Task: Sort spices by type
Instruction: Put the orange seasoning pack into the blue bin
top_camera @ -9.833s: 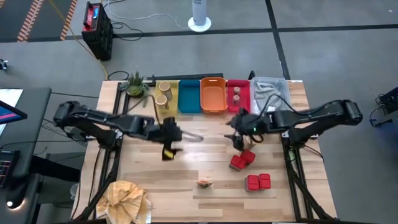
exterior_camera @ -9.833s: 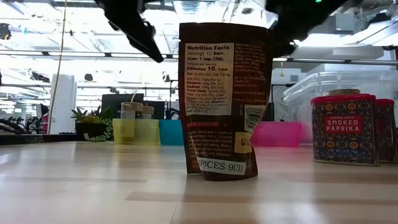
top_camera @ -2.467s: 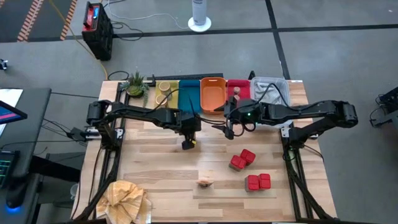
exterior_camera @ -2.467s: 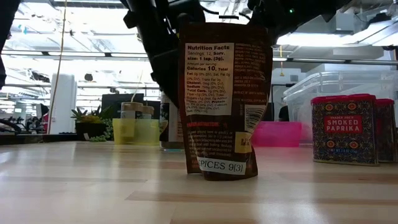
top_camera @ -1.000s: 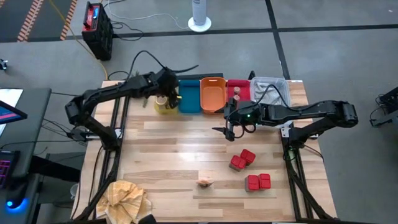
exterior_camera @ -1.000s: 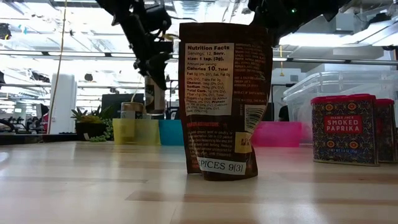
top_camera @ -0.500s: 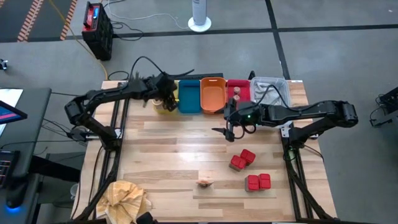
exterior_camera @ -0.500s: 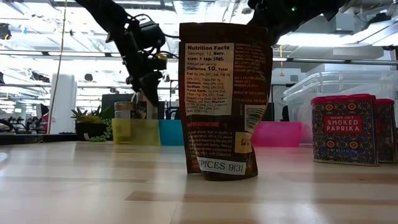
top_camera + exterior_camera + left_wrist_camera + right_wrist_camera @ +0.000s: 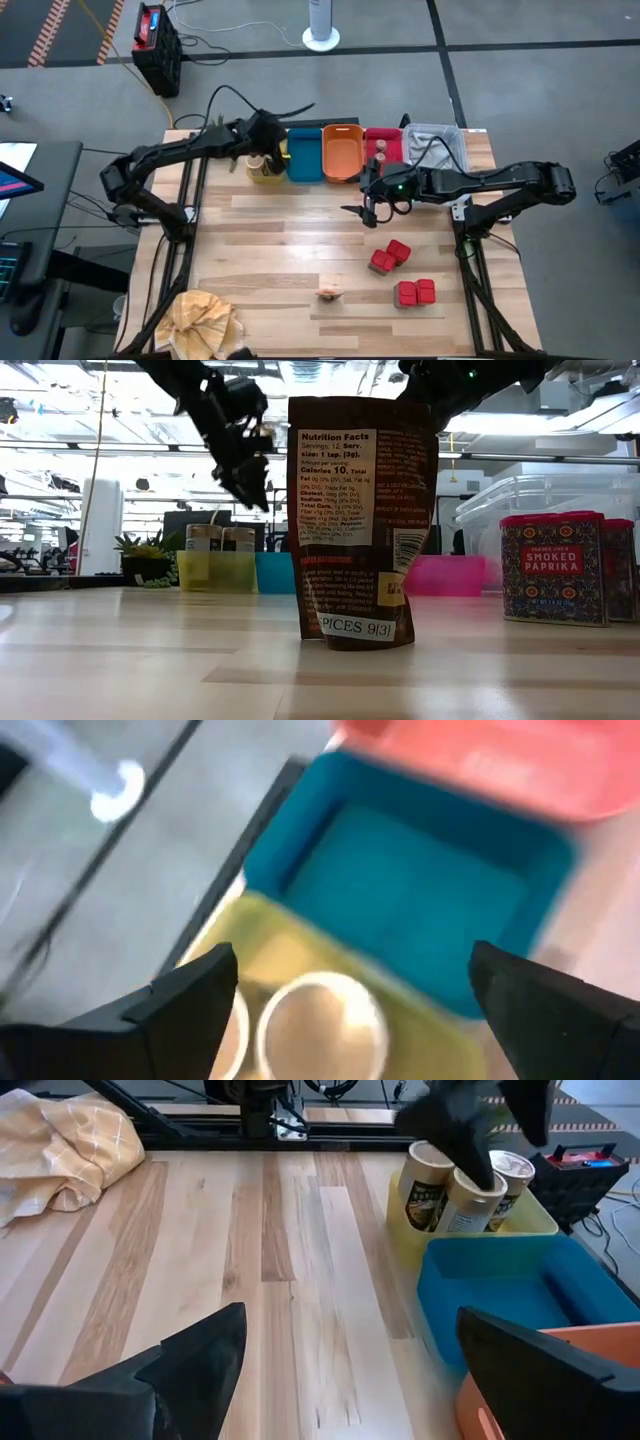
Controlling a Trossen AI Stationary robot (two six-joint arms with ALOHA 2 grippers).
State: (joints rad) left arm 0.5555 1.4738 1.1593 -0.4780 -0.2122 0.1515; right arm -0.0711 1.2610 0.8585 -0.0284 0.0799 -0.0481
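Left hand [image 9: 272, 150]: spread, empty, above the tubs [image 9: 258, 162] in the yellow tray [image 9: 268, 175], far left of bench [image 9: 300, 260].
Right hand [image 9: 368, 208]: spread, empty, mid-bench.

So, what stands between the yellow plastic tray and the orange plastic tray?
The blue tray, seen from above, between the yellow tray and the orange tray.

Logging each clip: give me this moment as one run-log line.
left claw: open, above yellow tray holding tubs | right claw: open, mid-table | red packs, packet: unsorted
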